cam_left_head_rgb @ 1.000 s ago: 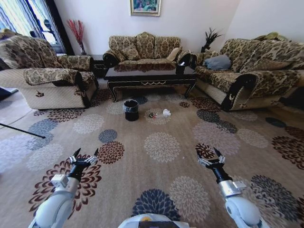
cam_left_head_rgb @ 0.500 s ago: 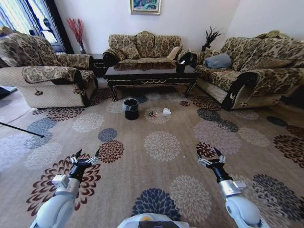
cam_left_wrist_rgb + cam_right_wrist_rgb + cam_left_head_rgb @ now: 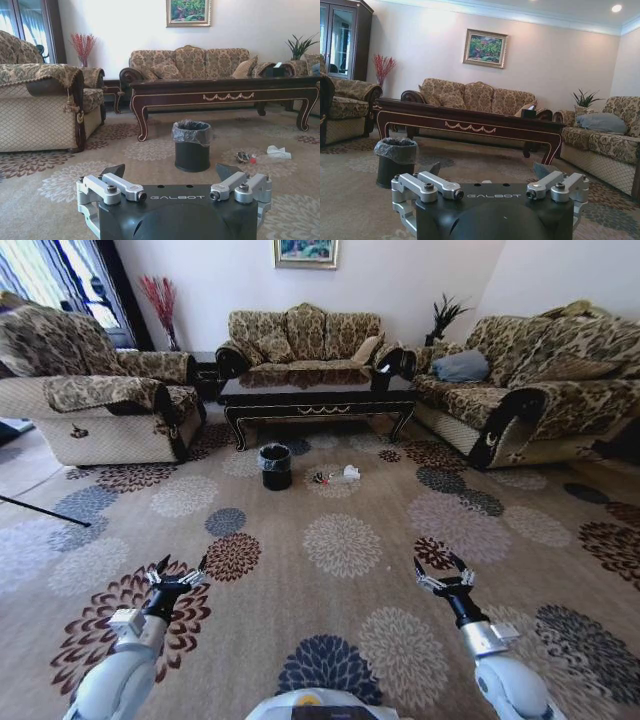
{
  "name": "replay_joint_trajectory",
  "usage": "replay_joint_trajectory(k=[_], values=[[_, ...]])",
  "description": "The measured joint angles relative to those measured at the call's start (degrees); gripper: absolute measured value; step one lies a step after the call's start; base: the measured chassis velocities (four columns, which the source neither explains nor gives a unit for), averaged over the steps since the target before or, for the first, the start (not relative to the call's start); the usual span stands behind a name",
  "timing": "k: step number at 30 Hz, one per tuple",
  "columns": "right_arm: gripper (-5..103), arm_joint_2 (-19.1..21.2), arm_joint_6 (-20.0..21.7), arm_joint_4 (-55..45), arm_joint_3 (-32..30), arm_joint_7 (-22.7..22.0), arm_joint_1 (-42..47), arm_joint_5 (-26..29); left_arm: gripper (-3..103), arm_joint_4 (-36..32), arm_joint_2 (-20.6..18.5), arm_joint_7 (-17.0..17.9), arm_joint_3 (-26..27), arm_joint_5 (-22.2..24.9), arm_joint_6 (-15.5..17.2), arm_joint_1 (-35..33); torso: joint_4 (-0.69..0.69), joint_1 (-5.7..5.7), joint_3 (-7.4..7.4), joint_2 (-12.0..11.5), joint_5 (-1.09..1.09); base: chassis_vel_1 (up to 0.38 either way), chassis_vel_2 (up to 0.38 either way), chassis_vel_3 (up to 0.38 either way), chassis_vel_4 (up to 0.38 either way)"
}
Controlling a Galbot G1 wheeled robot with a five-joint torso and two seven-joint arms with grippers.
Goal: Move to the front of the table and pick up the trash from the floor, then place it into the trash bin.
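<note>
A long low worktop of glossy dark brown wood (image 3: 318, 398) with gold scroll ornament along its apron and curved carved legs stands at the far side of a beige carpet patterned with round flower medallions (image 3: 342, 545). Sofas upholstered in brown-and-gold damask (image 3: 303, 340) stand behind the worktop and to either side of it.

On the carpet just in front of the worktop's left half stands the small round black trash bin (image 3: 275, 467), lined with a crinkled translucent plastic bag that folds over its rim. To the right of the bin, near it but apart, the trash lies on the floor in a loose cluster — a crumpled white paper wad (image 3: 278, 152), a dark-and-yellow wrapper (image 3: 243, 157) and a tiny red scrap (image 3: 253, 159) just beside the wrapper. From the head view the whole cluster sits on a pale flower medallion, between the bin and the worktop's right front leg.

Both arms are held low and forward, well short of the bin and the trash. The left gripper (image 3: 176, 576) hangs over a dark red flower on the carpet, its black-tipped fingers spread wide and holding nothing. The right gripper (image 3: 444, 576) — also spread wide and empty — hangs over the carpet on the robot's right.
</note>
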State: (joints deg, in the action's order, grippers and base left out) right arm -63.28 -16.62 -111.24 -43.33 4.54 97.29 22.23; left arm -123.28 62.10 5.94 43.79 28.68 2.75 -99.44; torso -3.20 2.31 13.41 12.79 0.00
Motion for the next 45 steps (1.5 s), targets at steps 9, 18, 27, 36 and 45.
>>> replay_joint_trajectory(k=[9, 18, 27, 36, 45], values=[[100, 0.1, -0.7, -0.1, -0.5, 0.5, 0.7, 0.1, 100, 0.3, 0.2, 0.4, -0.4, -0.4, -0.3, 1.1, 0.00, -0.65, -1.39, -2.0, 0.00, 0.000, 0.000, 0.000, 0.000], [100, 0.1, -0.6, -0.1, 0.4, 0.4, 0.1, 0.1, 100, 0.3, 0.4, 0.6, -0.3, -0.3, -0.6, 0.6, -0.01, -1.08, -2.93, -4.0, 0.00, 0.000, 0.000, 0.000, 0.000], [100, 0.3, -0.5, -0.1, 0.4, 0.4, 0.1, 0.3, 100, 0.4, 0.4, 0.9, -0.2, 0.8, -1.5, 1.0, -0.01, -1.40, -4.38, -5.8, 0.00, 0.000, 0.000, 0.000, 0.000], [100, -0.4, -0.5, 0.1, 0.7, 1.2, 0.2, 0.4, 100, 0.5, 0.4, 0.9, -0.5, 0.9, -1.1, 1.5, -0.01, -1.89, -6.12, -8.0, 0.00, 0.000, 0.000, 0.000, 0.000], [100, -0.9, -0.7, 0.6, 0.8, 1.5, 0.2, 0.4, 100, 0.8, 0.6, 0.9, -0.5, 0.6, -1.4, 1.0, -0.01, -2.07, -7.72, -9.8, 0.00, 0.000, 0.000, 0.000, 0.000]])
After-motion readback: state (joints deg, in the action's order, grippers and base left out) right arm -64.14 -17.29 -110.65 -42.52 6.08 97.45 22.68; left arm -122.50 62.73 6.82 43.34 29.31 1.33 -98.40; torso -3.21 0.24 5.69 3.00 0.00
